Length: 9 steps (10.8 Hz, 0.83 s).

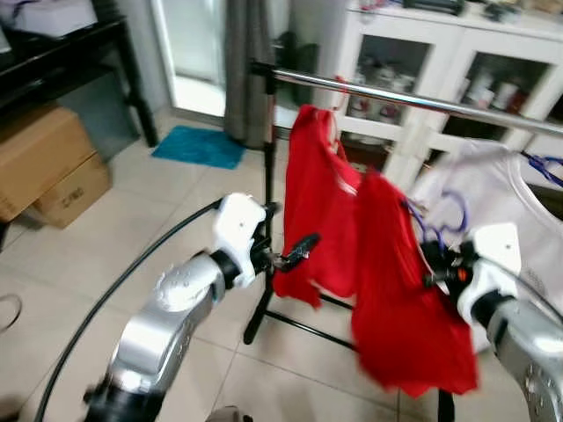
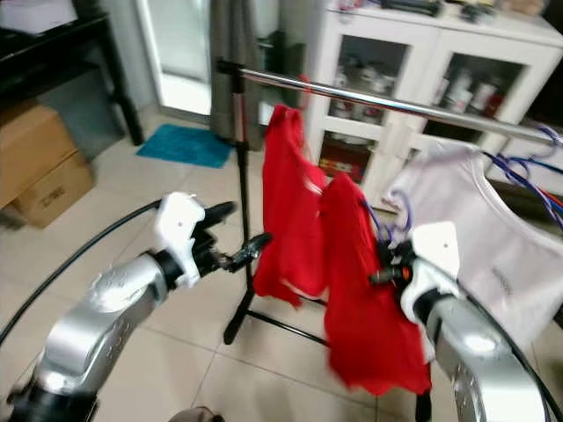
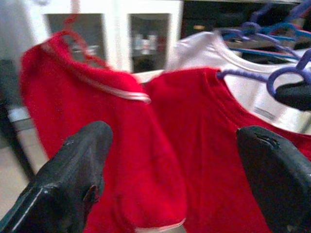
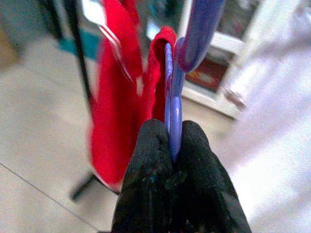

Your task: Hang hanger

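The right end effector (image 4: pixel 170 145) pinches the purple hanger (image 4: pixel 173 102) carrying a red shirt (image 1: pixel 400 290). The chrome rail (image 1: pixel 413 98) lies up-frame of it, running left to right. The left end effector (image 3: pixel 180 155) gapes empty, farther off.

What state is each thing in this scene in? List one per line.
Purple hanger: gripped by the right tool, carrying a red shirt, not yet on the rail.
Second red shirt: hanging on the rail.
White shirt: hanging.
Left tool: open, empty.
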### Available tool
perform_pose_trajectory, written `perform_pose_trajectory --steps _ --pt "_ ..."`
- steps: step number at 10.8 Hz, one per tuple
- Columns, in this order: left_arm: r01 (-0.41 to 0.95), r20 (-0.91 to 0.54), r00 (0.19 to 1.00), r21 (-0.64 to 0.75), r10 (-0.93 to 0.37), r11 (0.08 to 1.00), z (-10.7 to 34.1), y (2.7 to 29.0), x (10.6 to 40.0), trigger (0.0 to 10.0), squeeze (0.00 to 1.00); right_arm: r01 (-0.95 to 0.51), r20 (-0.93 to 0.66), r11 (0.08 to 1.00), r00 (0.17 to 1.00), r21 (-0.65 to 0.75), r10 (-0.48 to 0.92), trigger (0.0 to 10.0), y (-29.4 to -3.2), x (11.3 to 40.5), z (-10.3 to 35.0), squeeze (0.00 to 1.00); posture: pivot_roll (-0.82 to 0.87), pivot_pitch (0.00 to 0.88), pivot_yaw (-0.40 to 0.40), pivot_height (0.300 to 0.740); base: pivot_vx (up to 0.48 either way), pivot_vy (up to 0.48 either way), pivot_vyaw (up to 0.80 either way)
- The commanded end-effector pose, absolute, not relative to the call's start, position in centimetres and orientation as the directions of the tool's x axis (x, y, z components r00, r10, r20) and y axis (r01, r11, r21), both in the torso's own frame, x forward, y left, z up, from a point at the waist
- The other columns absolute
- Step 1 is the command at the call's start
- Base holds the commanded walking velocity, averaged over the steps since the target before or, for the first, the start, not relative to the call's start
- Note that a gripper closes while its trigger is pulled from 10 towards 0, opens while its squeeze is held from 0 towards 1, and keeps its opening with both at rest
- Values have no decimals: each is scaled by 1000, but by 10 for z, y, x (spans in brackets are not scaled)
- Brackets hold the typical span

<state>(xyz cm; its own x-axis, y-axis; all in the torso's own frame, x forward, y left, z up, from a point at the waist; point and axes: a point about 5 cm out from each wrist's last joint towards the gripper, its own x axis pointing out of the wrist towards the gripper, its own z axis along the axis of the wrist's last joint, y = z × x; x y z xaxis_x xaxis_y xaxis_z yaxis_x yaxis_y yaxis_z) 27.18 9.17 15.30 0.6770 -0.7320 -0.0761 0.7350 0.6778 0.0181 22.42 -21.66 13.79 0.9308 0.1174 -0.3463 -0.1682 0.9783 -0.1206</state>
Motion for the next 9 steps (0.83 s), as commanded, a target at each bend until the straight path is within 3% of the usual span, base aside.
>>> perform_pose_trajectory --steps 1,2,4,6,8,9 --pt "772 -95 634 24 -768 635 150 88 270 10000 1000 -175 -397 961 915 -213 79 0 -221 216 136 0 50 9 11 740 0 0 0" --pt "795 -145 602 16 -785 607 140 90 265 10000 1000 -286 -494 908 863 -305 106 0 -222 205 119 0 37 9 21 740 0 0 0" --pt "806 -196 581 0 -790 592 128 93 254 10000 1000 -553 -606 781 738 -291 297 0 -204 193 98 0 36 12 18 740 0 0 0" --pt "810 -213 572 -4 -792 587 128 100 239 10000 1000 -702 -482 712 633 -25 606 0 -167 191 109 0 57 22 -6 740 0 0 0" --pt "792 -175 596 -31 -783 610 138 100 226 10000 1000 -763 -375 641 573 83 729 0 -148 197 117 0 94 30 -40 740 0 0 0" --pt "746 -166 655 -17 -738 666 142 103 222 10000 1000 -746 -319 657 600 109 734 0 -139 209 123 0 113 32 -55 740 0 0 0"
